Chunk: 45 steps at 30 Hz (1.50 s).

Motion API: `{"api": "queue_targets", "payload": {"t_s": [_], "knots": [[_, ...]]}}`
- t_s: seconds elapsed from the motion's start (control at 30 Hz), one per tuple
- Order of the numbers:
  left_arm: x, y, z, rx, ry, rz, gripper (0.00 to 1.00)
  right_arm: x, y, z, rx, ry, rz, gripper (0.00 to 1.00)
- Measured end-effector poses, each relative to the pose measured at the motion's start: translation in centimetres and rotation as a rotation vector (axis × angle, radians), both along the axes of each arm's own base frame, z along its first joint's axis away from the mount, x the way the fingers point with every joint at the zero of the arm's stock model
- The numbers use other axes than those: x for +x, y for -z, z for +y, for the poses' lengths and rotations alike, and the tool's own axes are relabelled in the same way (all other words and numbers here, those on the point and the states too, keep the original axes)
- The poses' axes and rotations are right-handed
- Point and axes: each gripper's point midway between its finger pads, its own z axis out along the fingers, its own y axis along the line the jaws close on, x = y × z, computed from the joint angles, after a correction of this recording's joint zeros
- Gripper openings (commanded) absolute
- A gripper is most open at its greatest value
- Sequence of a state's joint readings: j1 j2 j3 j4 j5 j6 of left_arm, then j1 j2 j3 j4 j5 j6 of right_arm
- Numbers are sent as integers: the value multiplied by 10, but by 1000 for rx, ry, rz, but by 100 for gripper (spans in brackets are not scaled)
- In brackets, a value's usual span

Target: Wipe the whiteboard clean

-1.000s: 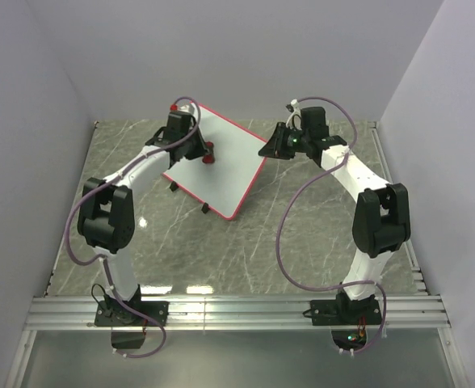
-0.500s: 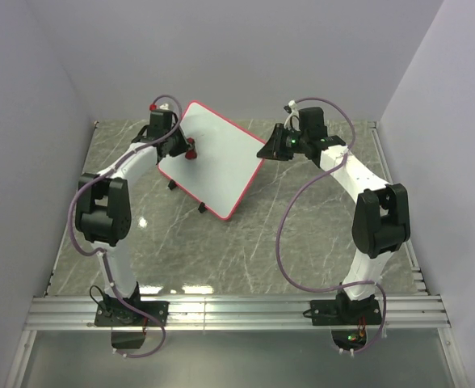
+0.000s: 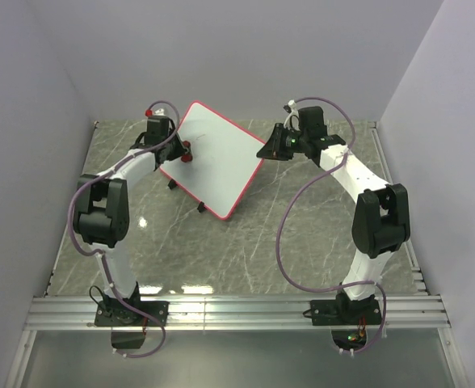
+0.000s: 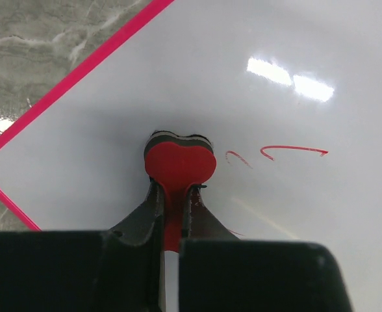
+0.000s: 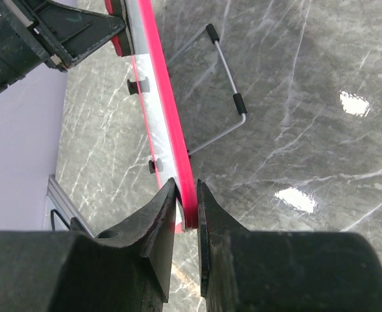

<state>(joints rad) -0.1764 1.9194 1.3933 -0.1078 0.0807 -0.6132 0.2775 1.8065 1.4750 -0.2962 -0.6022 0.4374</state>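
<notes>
Top view: whiteboard (image 3: 217,162) propped on table (image 3: 221,250), left gripper (image 3: 184,153) at its left part, right gripper (image 3: 266,151) at its right corner
Left wrist: jaws clamped on red eraser (image 4: 180,162), pressed to the board near its corner, red strokes (image 4: 293,150) just beside
Right wrist: jaws clamped on the board's red rim

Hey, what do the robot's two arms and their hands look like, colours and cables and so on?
Both the left arm and right arm have white links with black joints, and a purple cable loops along each. The left hand and right hand are black with tapered fingers. A green light glows near the right wrist.
</notes>
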Motion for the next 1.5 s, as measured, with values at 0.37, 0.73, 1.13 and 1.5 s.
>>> {"api": "queue_targets", "payload": {"t_s": [0.37,0.73,1.13,1.5], "knots": [[-55,-37,-111,-35,214,-85,0,3,0,1,-18,13,21,0],[-83,-33,-127,-117,296,-45,0,2,4,5,-32,10,21,0],[-47,25,14,-75,-12,97,0,-1,1,15,-26,-17,2,0],[2,-8,0,-52,-6,67,0,-2,1,17,-21,-28,-1,0]]}}
